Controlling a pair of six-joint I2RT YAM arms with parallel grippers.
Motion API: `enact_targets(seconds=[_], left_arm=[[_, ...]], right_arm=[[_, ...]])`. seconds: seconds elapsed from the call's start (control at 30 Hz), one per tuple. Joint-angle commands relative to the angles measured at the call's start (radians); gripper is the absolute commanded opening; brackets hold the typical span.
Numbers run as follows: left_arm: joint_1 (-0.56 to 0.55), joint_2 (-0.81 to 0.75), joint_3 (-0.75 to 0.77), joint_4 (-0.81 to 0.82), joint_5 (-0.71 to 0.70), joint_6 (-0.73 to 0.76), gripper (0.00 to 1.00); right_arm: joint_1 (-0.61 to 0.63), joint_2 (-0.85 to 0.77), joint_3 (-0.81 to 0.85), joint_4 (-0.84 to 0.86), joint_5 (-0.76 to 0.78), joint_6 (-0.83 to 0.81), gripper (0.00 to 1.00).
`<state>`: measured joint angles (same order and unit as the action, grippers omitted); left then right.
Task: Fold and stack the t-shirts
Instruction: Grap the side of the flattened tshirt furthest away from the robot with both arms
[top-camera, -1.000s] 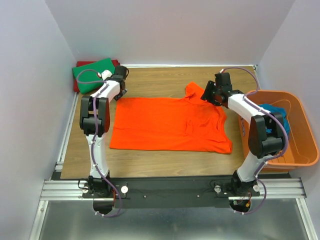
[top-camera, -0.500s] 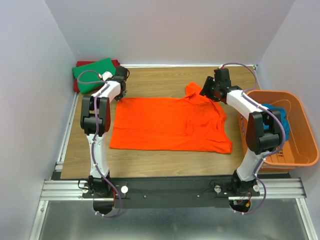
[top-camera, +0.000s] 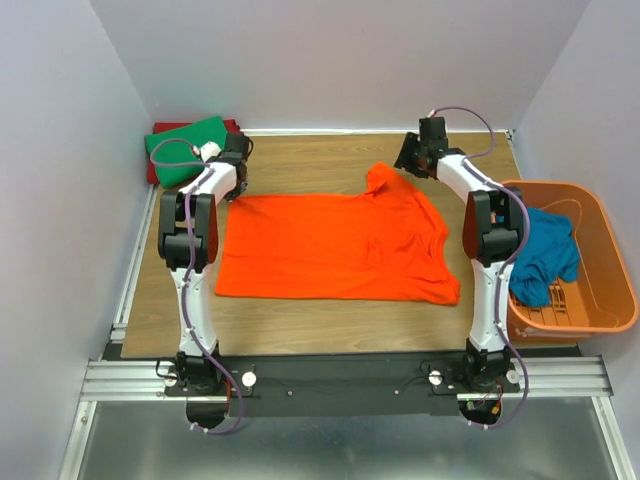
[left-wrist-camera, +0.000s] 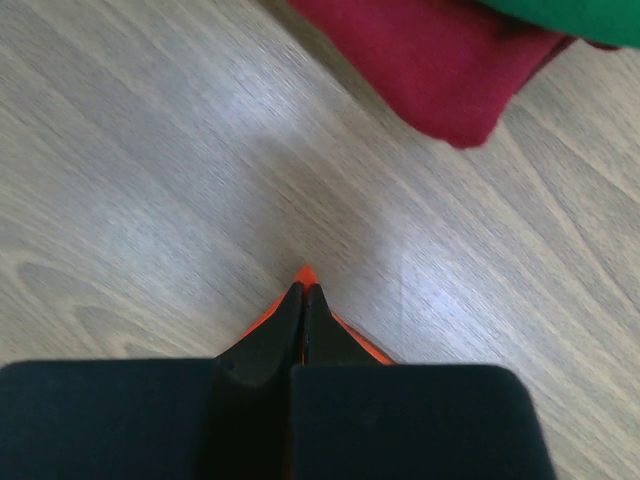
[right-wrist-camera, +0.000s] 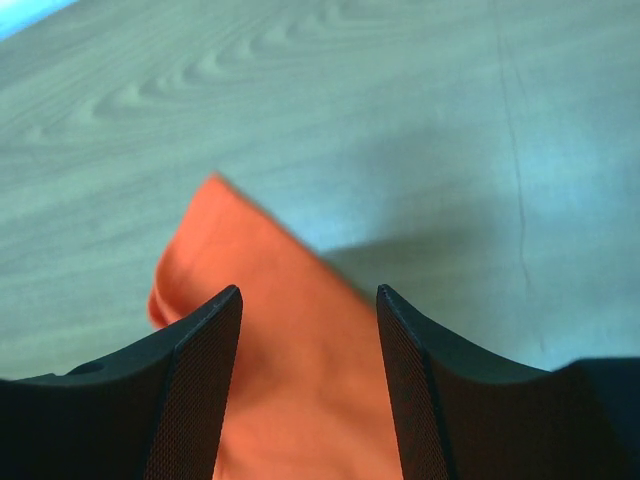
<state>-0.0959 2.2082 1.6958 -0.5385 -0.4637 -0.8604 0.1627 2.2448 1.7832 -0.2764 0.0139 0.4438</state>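
Though amid lilac walls (top-camera: 350, 60), wooden table (top-camera: 330, 150).

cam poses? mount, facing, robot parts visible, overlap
Top external: above and behind the bases, facing down at the wooden table; both arms, bright orange cloth t-shirt.
Left wrist: on left arm, facing down; shut left gripper pinching the t-shirt's corner, dark red folded tee ahead.
Right wrist: on right arm, facing down; open right gripper over its edge.
Shared: all three see t-shirt and table.

Spread tee (top-camera: 340, 250) centre; folded tees (top-camera: 185, 140) far-left; basket (top-camera: 603, 243) right, crumpled tee (top-camera: 545, 258) inside.
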Motion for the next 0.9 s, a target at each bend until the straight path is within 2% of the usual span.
enact_targets(seconds=[0.0, 0.17, 0.4, 0.77, 0.83, 0.87], left_arm=[[0.018, -0.047, -0.001, 0.028, -0.039, 0.034, 0.0], [0.019, -0.054, 0.002, 0.044, -0.027, 0.053, 0.0], [0.019, -0.065, -0.002, 0.067, -0.009, 0.066, 0.0], [0.021, -0.064, -0.002, 0.075, 0.005, 0.072, 0.0], [0.021, -0.065, -0.002, 0.075, 0.007, 0.073, 0.0], [0.021, -0.067, -0.002, 0.075, 0.008, 0.073, 0.0]], right_arm=[[-0.005, 0.102, 0.155, -0.035, -0.008, -0.013, 0.63], [-0.002, 0.237, 0.295, -0.07, -0.064, 0.035, 0.59], [0.046, 0.311, 0.34, -0.075, -0.054, 0.033, 0.58], [0.106, 0.332, 0.278, -0.107, 0.107, 0.038, 0.57], [0.107, 0.341, 0.285, -0.125, 0.127, 0.035, 0.54], [0.107, 0.346, 0.295, -0.144, 0.145, 0.035, 0.5]])
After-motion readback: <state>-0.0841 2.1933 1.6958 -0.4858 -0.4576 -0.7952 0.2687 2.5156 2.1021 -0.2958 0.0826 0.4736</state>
